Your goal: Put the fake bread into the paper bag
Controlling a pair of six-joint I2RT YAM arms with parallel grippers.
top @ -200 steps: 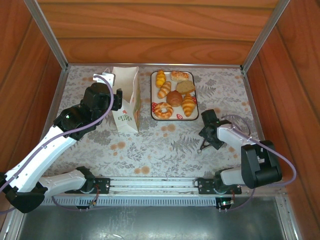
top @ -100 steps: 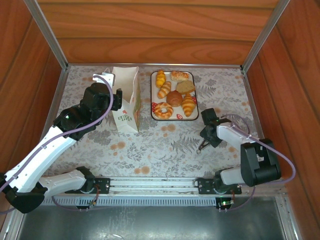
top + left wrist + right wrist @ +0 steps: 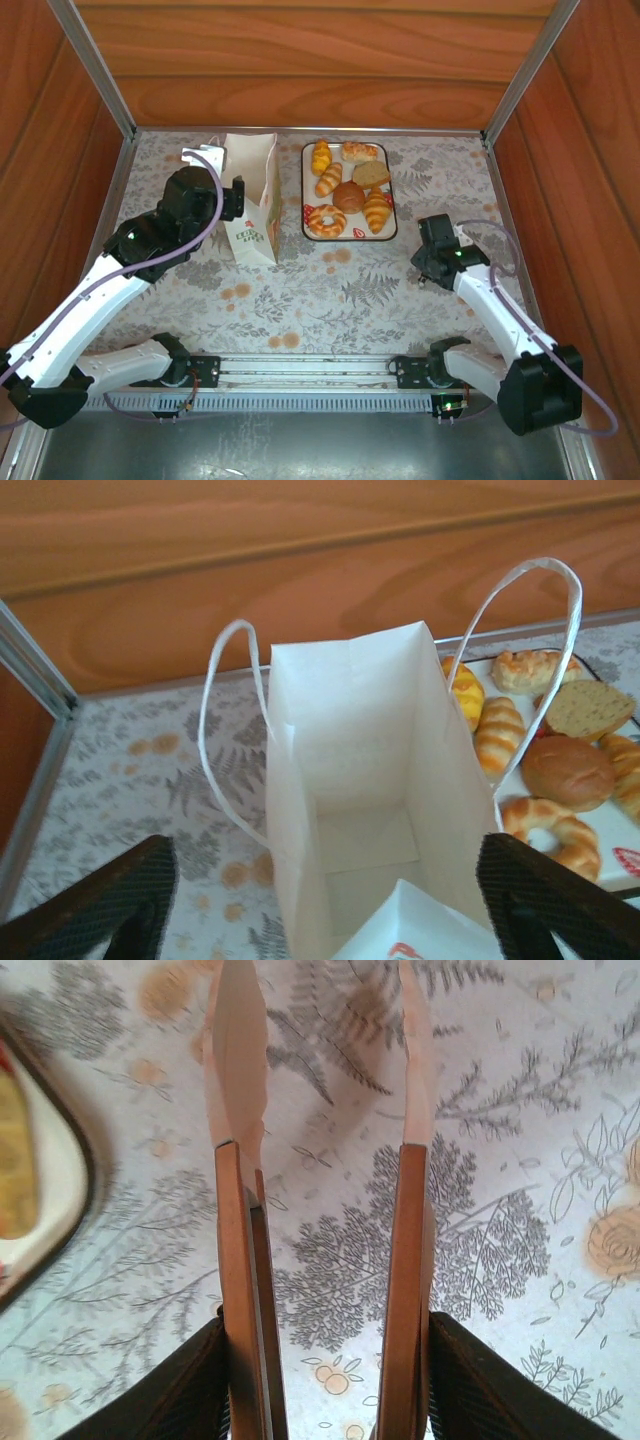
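Wood-panelled walls enclose a fern-printed bench [image 3: 330, 290], on which everything stands. My right arm [image 3: 500, 310] shows the one large change. A second ago it was folded back with its elbow raised near the base. It now stretches low across the bench's right side and has lifted the right fingers [image 3: 322, 1020] almost straight up from where they were. My left arm [image 3: 110, 280] has barely shifted. The bag [image 3: 255, 205] stands upright just left of the tray [image 3: 303, 190]. Its mouth is open and, seen from the left wrist, nothing lies inside. All the bread [image 3: 347, 195] rests on the tray, none yet moved. My left fingers [image 3: 238, 192] are spread wide, one on either side of the bag's near end; whether they press the paper I cannot tell. My right fingers are parted, parallel and hold a pair of tongs. Patterned bench shows between them, and the tray's rim sits at the left edge of the wrist view. I judge the unfolding to be the start of a reach for a first piece.
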